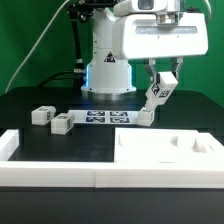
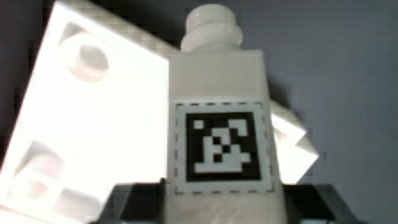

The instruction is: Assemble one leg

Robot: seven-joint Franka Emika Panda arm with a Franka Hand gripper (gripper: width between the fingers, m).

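My gripper (image 1: 160,86) is shut on a leg (image 1: 158,94), a small white square post with a fiducial tag, and holds it tilted above the table. In the wrist view the leg (image 2: 221,110) fills the middle between my dark fingers (image 2: 143,202), tag facing the camera and round peg end pointing away. My gripper (image 2: 222,205) clamps its near end. The large flat white tray-like piece (image 1: 165,148) lies below and toward the exterior view's right; it also shows behind the leg in the wrist view (image 2: 80,100). Three other legs lie loose: two (image 1: 42,115) (image 1: 62,124) at the left, one (image 1: 146,117) under the held leg.
The marker board (image 1: 105,118) lies flat between the loose legs. A long white raised wall (image 1: 50,172) runs along the front of the black table, with a corner at the left (image 1: 9,146). The robot base (image 1: 108,70) stands behind.
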